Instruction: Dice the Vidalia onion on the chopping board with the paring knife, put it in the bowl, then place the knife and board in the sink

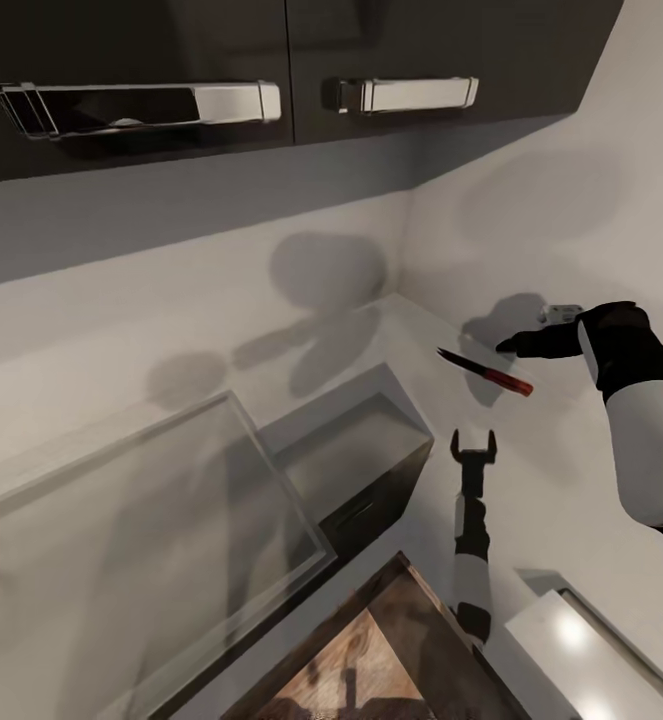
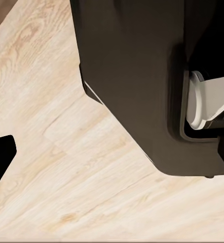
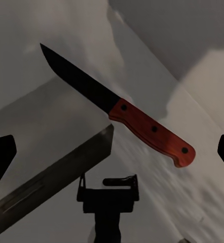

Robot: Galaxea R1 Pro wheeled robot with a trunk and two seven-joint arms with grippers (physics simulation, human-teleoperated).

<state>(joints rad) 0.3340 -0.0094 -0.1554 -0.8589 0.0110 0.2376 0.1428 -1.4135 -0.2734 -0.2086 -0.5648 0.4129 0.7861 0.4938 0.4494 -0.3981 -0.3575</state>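
The paring knife [image 1: 486, 371], with a dark pointed blade and a red-brown handle, lies on the pale countertop [image 1: 421, 330] near the wall corner. My right gripper [image 1: 509, 347] hovers just beyond the handle end and is open. In the right wrist view the knife [image 3: 152, 129] lies ahead of that gripper [image 3: 112, 152], whose fingertips [image 3: 1, 157] stand wide apart at the frame's edges. My left gripper [image 1: 472, 445] is open and empty, away from the knife, down over the wood floor. The onion, chopping board, bowl and sink are out of view.
Dark upper cabinets with chrome handles [image 1: 141, 108] hang overhead. A grey open-topped box [image 1: 356, 455] with a dark side stands left of the knife, beside a clear glass-like panel [image 1: 141, 540]. The left wrist view shows light wood floor [image 2: 51, 167] and a dark body [image 2: 137, 86].
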